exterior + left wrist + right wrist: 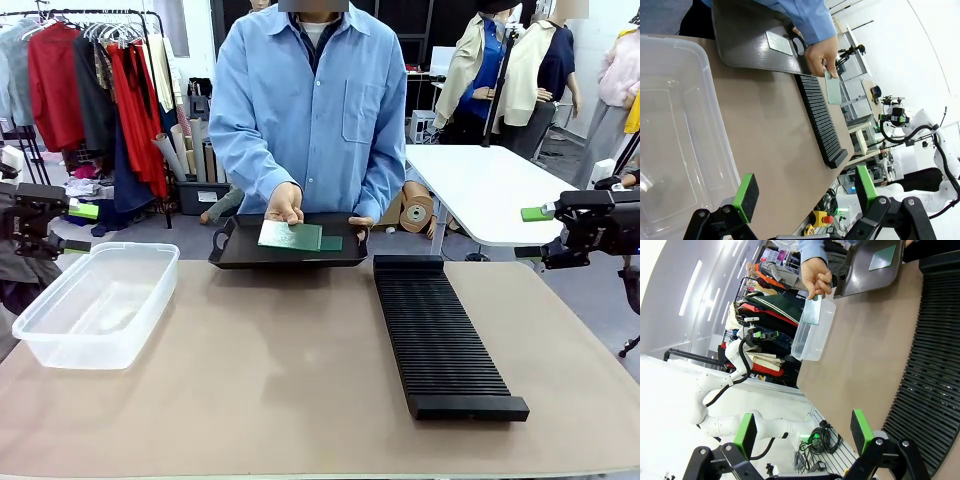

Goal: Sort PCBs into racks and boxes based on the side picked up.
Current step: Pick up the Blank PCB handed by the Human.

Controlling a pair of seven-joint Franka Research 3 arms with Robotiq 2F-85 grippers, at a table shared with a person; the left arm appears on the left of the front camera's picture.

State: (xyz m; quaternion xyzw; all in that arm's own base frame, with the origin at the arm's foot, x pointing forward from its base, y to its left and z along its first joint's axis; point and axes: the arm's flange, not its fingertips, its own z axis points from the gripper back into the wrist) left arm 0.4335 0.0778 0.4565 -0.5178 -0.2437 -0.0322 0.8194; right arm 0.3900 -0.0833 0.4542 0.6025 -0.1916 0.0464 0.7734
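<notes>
PCBs [331, 243] lie well ahead of both grippers, at the person's side of the desk [280, 390]. Starting at the left, the left gripper [805, 195] is held back at the desk's left side, jaws spread wide with nothing between the green pads [746, 197]. The clear box [95, 300] lies just beside and below it, probably so that a board taken on that side can be dropped in with little travel. Farther from that gripper, across the middle, the person's hand [285, 205] pinches one board [290, 235] by its edge over the black tray [240, 258], likely to offer it for a pick. In the wrist views the board hangs edge-down from the fingers. It is thin, rectangular and pale green on the face seen from the front, and a darker green board [882, 260] lies flat in the tray beside it. Nearer the right gripper [533, 235], the long black rack [440, 340] runs lengthwise toward the robot with its slots crosswise, apparently so that a board can be stood in from that side. The right gripper is held off the desk's right edge, fully open and empty
</notes>
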